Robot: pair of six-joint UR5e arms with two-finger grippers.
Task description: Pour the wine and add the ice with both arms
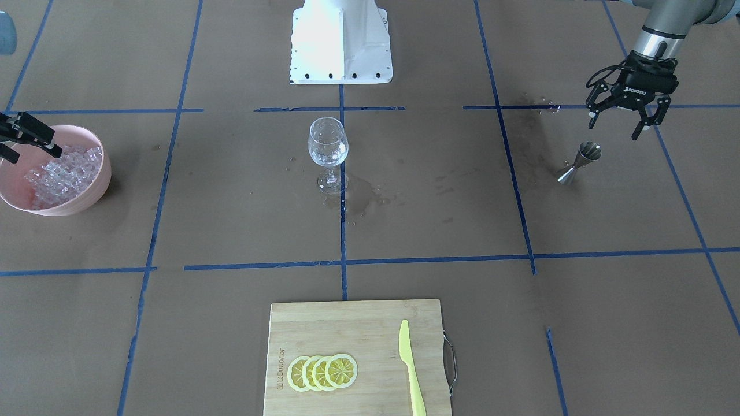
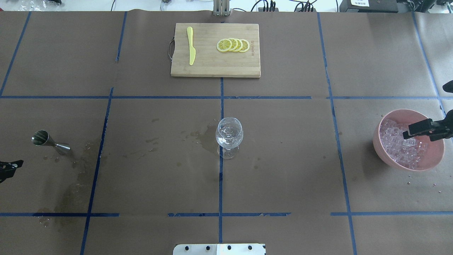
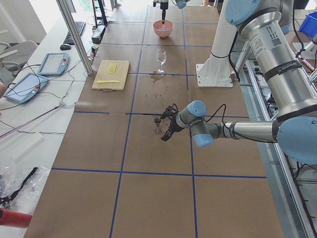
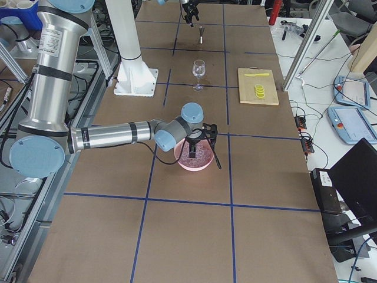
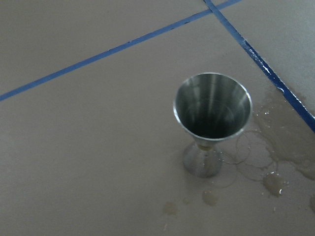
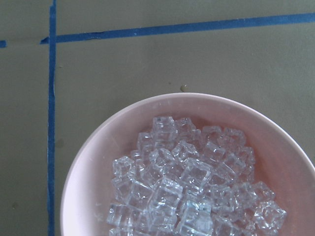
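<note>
**Ice under one open gripper, steel cup beside the other**

The heap of small clear ice cubes (image 6: 187,187) sits in the round pink bowl (image 2: 385,156) (image 4: 204,160), right below the right gripper, whose fingers are spread wide and point down. The left gripper (image 1: 615,128), fingers also apart, hangs just beside the upright little steel measuring cup (image 1: 580,163); I cannot tell if wine is in it.

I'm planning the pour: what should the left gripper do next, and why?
Probably move the left gripper away from the jigger, keeping it open. It hangs open near the upright jigger, not around it, and nothing holds the jigger.
</note>
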